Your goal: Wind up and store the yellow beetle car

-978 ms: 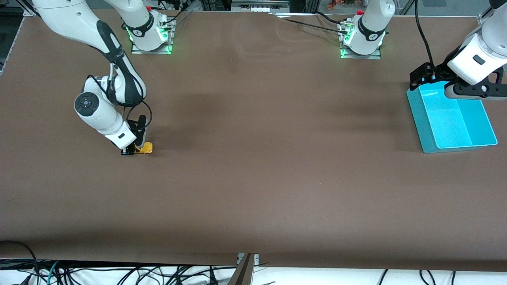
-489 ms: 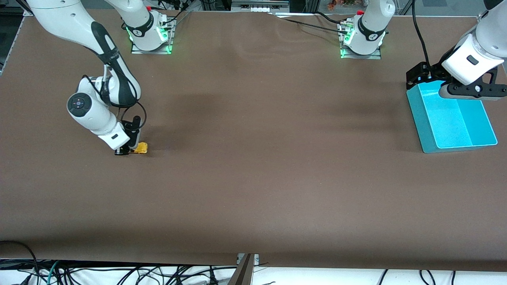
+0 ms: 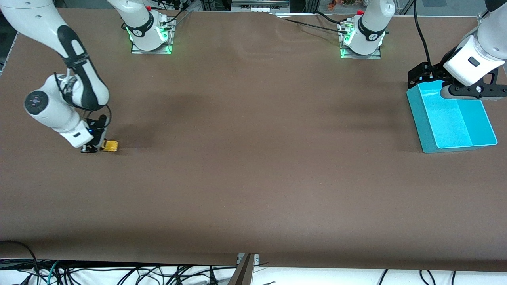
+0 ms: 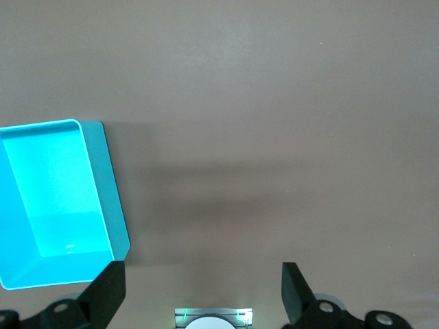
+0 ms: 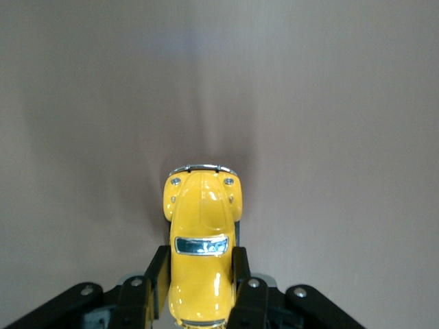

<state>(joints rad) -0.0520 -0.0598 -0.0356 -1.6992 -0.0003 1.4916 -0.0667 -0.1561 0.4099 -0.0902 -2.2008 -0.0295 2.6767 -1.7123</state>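
The yellow beetle car (image 3: pixel 109 146) is on the brown table at the right arm's end, its nose pointing toward the table's middle. My right gripper (image 3: pixel 99 147) is shut on its rear half, low at the table top. In the right wrist view the car (image 5: pixel 200 240) sits between the two black fingers (image 5: pixel 159 281), which press its sides. My left gripper (image 3: pixel 471 90) hangs open over the cyan bin's (image 3: pixel 455 118) back edge, nothing between its fingers (image 4: pixel 296 291). The bin (image 4: pixel 55 202) is empty.
The two arm bases (image 3: pixel 150 33) (image 3: pixel 361 37) stand along the table's back edge. Cables lie below the table's front edge (image 3: pixel 158 273). A wide stretch of bare brown table (image 3: pixel 257 138) lies between the car and the bin.
My right gripper has dragged the car along the table toward the right arm's end, away from the bin. The left gripper stayed over the bin's back edge, open.
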